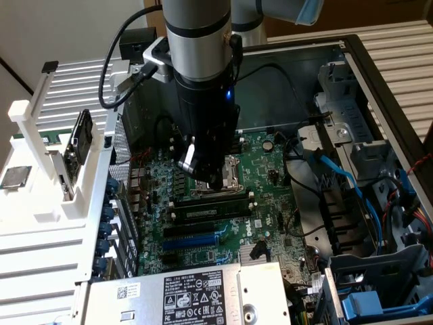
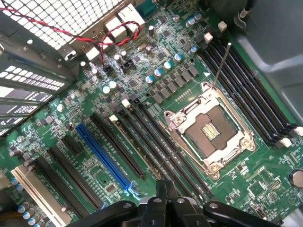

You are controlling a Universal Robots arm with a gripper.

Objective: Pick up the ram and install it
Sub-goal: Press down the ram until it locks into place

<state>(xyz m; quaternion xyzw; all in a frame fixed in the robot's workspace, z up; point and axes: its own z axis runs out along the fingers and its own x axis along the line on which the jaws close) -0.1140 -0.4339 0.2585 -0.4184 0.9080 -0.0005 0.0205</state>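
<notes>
Black gripper (image 1: 214, 180) (image 2: 165, 195) hangs low over green motherboard (image 1: 270, 176) in the open black computer case (image 1: 379, 74), at the metal CPU socket (image 2: 208, 128). Fingers pinched together, nothing between them. Ram (image 1: 210, 210), a long narrow dark-green stick, lies in a memory slot just on the near side of the socket, right below the gripper; contact can't be told. Small square silver chip (image 1: 15, 177) lies on the white rack (image 1: 40, 223), far left.
</notes>
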